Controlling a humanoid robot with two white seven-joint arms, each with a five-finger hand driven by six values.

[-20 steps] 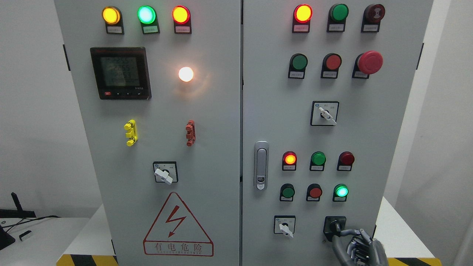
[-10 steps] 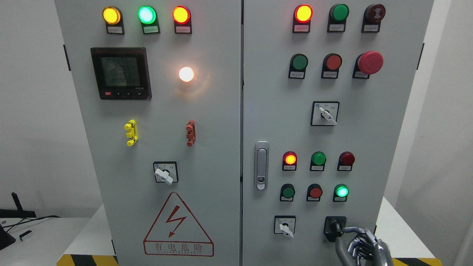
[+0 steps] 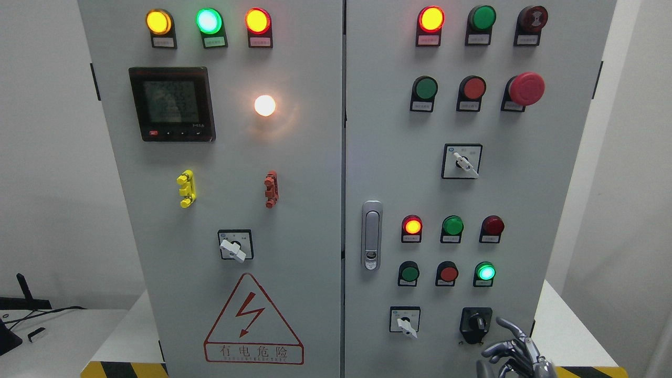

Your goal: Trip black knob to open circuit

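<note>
Right hand (image 3: 517, 354) is backing off now, sitting at the bottom right edge of the shot just below and to the right of the black knob (image 3: 476, 322). Half a second ago its fingers were hooked right onto that knob, and 1 second ago they were wrapped on it even tighter. Now nothing's touching: the fingers (image 3: 505, 321) are loosely curled and spread, holding nothing, with 1 finger poking up near the knob's plate but clear of it.

So the knob sits free in its black square housing, low on the right-hand door of the cabinet (image 3: 525, 199), right beside the white selector switch (image 3: 404, 320). Can't really tell from this view which way its pointer ended up, it's too small and dark. My guess is the twist is done and this is the retreat, so the task is basically wrapped up, but I wouldn't swear the circuit actually opened.

Further up the door, the small green lamp (image 3: 485, 272) is lit and so is the little red one (image 3: 412, 226), same as both earlier shots. Way up top, the big red lamp (image 3: 431, 18) glows too. No lamp has flipped yet, so no visible confirmation. Left hand isn't in the shot at all.
</note>
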